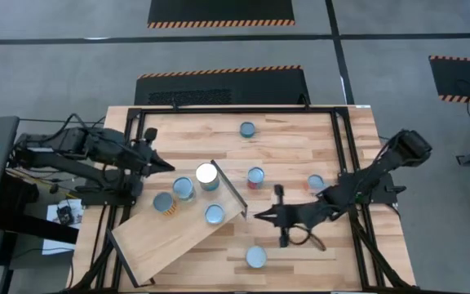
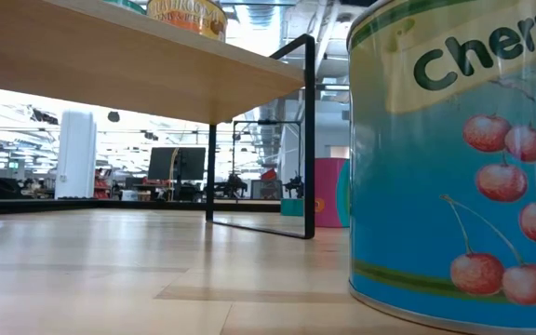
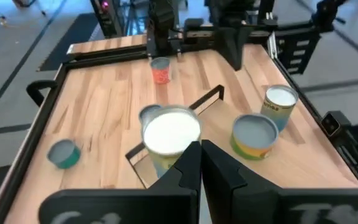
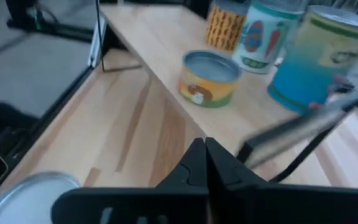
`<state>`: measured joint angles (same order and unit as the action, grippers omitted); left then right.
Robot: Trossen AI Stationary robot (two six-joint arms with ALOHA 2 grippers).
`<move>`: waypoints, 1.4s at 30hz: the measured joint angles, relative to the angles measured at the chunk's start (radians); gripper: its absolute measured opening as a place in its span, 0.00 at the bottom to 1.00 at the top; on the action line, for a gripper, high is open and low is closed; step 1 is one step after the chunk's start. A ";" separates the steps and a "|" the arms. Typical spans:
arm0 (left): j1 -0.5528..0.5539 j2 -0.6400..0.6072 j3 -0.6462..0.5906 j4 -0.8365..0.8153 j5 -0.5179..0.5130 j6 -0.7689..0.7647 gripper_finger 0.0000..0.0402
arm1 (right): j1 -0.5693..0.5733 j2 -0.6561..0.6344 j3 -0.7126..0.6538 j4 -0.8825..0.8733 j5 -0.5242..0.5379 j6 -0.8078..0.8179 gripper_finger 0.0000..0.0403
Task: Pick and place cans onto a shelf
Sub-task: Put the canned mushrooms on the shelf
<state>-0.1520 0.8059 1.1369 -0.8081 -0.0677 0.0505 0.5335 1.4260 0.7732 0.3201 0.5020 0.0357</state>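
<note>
Pale wood planks make up the table [image 1: 300, 147], and on it the shelf [image 1: 166, 241], a smaller board of the same wood, lies at a slant with its thin dark edge bar at the end nearest the table's middle. Four cans already stand on the shelf: a large white-topped one [image 1: 206, 175] right against the dark edge, a teal one [image 1: 184, 189] beside it, an orange-labelled one [image 1: 164, 202] farther along, and a small one [image 1: 215, 214] near the shelf's long side. Four more sit off the shelf on the table: a red one [image 1: 255, 176] just beyond the dark edge, one [image 1: 247, 129] well away toward the far rim, one [image 1: 316, 183] beyond the red can, and one [image 1: 255, 256] near the front rim. The left gripper [image 1: 170, 167] hangs just beside the shelf's cans, fingers pressed together and holding nothing. The right gripper [image 1: 259, 215] points at the shelf's dark edge, likewise clenched and empty. I judge the task about half done, between placements; the next move calls for the left gripper to spread its fingers and go to a loose can, likely the red one or the front one.
</note>
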 joint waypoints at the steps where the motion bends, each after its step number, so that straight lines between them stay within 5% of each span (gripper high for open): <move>1: -0.020 0.030 0.035 -0.018 -0.022 0.000 0.00 | 0.000 -0.009 -0.047 0.078 0.007 0.000 0.01; 9: -0.221 0.269 0.288 -0.223 -0.213 -0.086 0.00 | -0.010 0.019 -0.289 0.516 0.049 -0.005 0.01; 19: -0.451 0.625 0.486 -0.269 -0.286 -0.152 0.00 | -0.013 0.083 -0.317 0.579 0.053 -0.010 0.02; 32: -0.415 0.885 0.610 -0.332 -0.251 -0.365 0.01 | 0.035 0.076 -0.316 0.661 0.037 -0.082 0.02; 42: -0.340 0.976 0.610 -0.330 -0.199 -0.414 0.22 | 0.036 0.076 -0.316 0.662 0.038 -0.103 0.02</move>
<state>-0.4924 1.7819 1.7473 -1.1385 -0.2665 -0.3634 0.5694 1.5017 0.4568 0.9817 0.5400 -0.0671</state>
